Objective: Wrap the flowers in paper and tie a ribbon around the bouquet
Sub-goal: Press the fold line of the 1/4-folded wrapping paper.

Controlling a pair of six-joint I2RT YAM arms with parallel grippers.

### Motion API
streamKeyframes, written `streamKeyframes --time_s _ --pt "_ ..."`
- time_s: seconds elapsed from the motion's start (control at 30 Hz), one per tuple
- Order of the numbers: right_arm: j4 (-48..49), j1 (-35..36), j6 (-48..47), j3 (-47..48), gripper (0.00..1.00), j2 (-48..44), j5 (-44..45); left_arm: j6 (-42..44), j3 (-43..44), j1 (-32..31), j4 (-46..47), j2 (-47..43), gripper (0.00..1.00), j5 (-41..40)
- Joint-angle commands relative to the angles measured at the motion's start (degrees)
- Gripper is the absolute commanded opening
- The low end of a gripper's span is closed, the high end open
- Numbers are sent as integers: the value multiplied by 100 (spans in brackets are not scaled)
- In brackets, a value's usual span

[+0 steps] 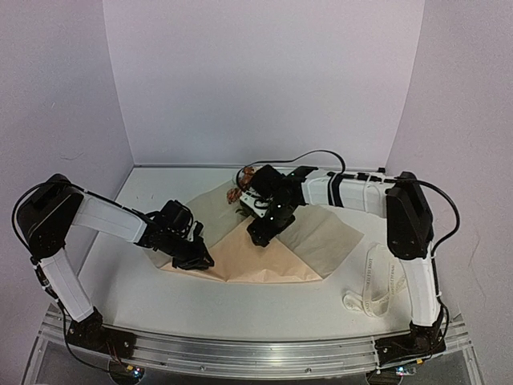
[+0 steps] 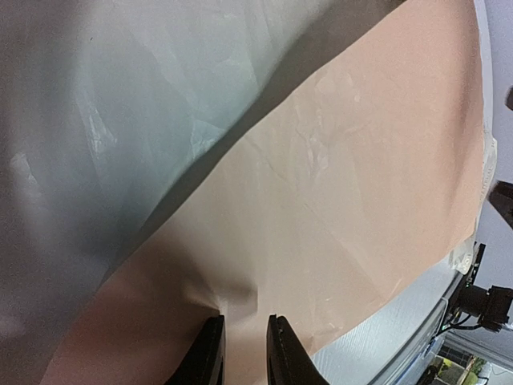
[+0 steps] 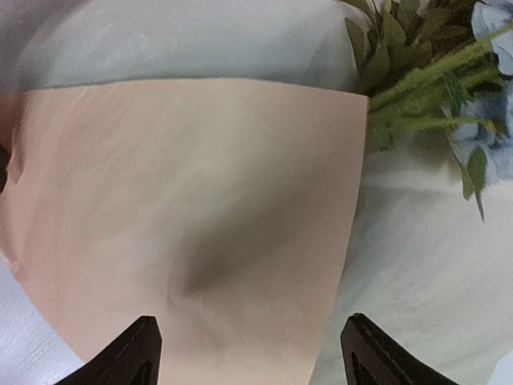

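The peach-tan paper [image 1: 272,261] lies folded on the table, with greyer flaps turned over at left and right. My left gripper [image 1: 200,258] sits low on the paper's left part. In the left wrist view its jaws [image 2: 244,318] stand narrow, with a puckered fold of paper [image 2: 361,200] pinched between them. My right gripper [image 1: 260,235] hovers over the middle of the paper, jaws wide open [image 3: 250,321] above a peach flap [image 3: 192,200] and holding nothing. The flowers [image 1: 239,192] lie at the paper's far end, and their green stems and blue blooms [image 3: 425,88] show there. The ribbon [image 1: 375,281] lies loose at right.
White walls close the table in at the back and on both sides. The ribbon's loops lie between the paper and the right arm's base [image 1: 409,345]. The metal rail [image 1: 240,353] runs along the near edge.
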Motion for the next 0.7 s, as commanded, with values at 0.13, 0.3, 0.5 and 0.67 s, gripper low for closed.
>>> streamKeyframes --time_s 0.13,0.3,0.5,0.67 --pt "-994 -22 2209 -626 67 -1745 -910 -51 153 -17 -81 82 20 -240" --pt "-969 -21 3503 -1144 30 -1737 -1867 -43 172 -14 -84 80 20 -243" --pt "-76 -19 4174 -2410 14 -1849 -1765 -33 142 -16 -98 69 20 -253" --pt "368 -18 4187 -3084 11 -1847 -1297 -17 96 -16 -101 24 20 -265"
